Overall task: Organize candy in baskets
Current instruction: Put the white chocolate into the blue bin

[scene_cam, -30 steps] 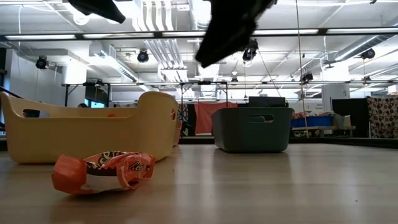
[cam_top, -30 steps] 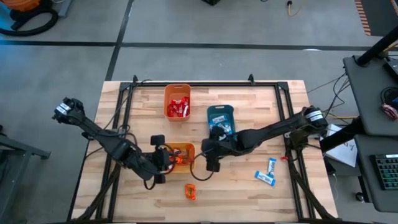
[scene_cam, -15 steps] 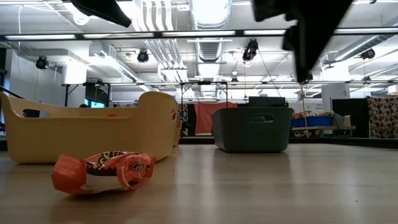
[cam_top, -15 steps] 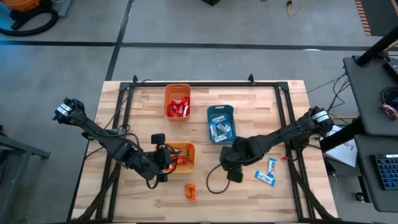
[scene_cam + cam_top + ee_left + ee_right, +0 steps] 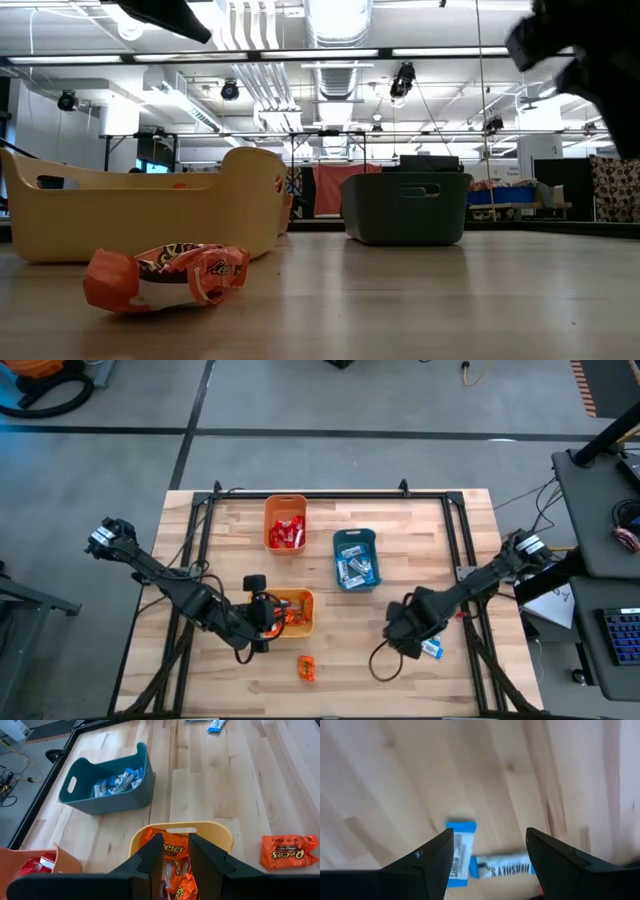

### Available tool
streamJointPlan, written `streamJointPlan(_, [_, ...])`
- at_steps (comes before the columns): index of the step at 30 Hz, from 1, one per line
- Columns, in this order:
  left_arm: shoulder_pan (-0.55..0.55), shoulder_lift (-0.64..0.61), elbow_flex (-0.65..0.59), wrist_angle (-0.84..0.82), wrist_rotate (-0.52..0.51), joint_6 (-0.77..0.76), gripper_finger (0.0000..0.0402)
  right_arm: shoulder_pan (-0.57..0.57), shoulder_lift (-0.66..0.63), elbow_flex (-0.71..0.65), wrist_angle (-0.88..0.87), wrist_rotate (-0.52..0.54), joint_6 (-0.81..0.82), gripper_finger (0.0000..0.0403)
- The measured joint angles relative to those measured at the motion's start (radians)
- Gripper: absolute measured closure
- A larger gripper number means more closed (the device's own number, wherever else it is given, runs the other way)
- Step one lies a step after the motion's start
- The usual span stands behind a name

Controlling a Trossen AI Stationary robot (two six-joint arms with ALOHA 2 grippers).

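The right tool (image 5: 408, 641) has swung away from the dark teal basket (image 5: 355, 560), where it hung a second ago, and now sits low over the two light blue candy bars (image 5: 490, 865) lying on the bare surface (image 5: 480, 550) to that basket's right and nearer the front edge. It looks to be starting another pick, so the blue sort is nearly finished. Its fingers (image 5: 432, 862) are about half open with nothing between them, straddling the bars. The right arm stretches long and low from its mount.

The left tool (image 5: 172, 865) has stayed put over the yellow basket (image 5: 220, 832), which holds orange candy; its fingers are narrowly parted and grip nothing. One orange candy (image 5: 306, 667) lies loose in front of the yellow basket, and the orange basket (image 5: 285, 522) holds the red ones.
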Motion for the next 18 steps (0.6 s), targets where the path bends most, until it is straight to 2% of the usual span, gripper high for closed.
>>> streamJointPlan(5, [0.005,0.0,0.0,0.0,-0.005,0.008,0.0326,-0.01,-0.132,-0.159,0.002,-0.049,0.32,0.0167])
streamJointPlan(10, [0.005,0.0,0.0,0.0,-0.023,0.008,0.0326,0.002,-0.293,-0.33,0.043,-0.05,0.648,0.0167])
streamJointPlan(14, [0.005,0.0,0.0,-0.002,-0.024,0.008,0.0326,0.035,-0.383,-0.438,0.111,-0.05,0.824,0.0168])
streamJointPlan(18, [0.005,0.0,0.0,-0.008,-0.026,0.008,0.0326,0.071,-0.402,-0.506,0.19,-0.066,0.938,0.0168])
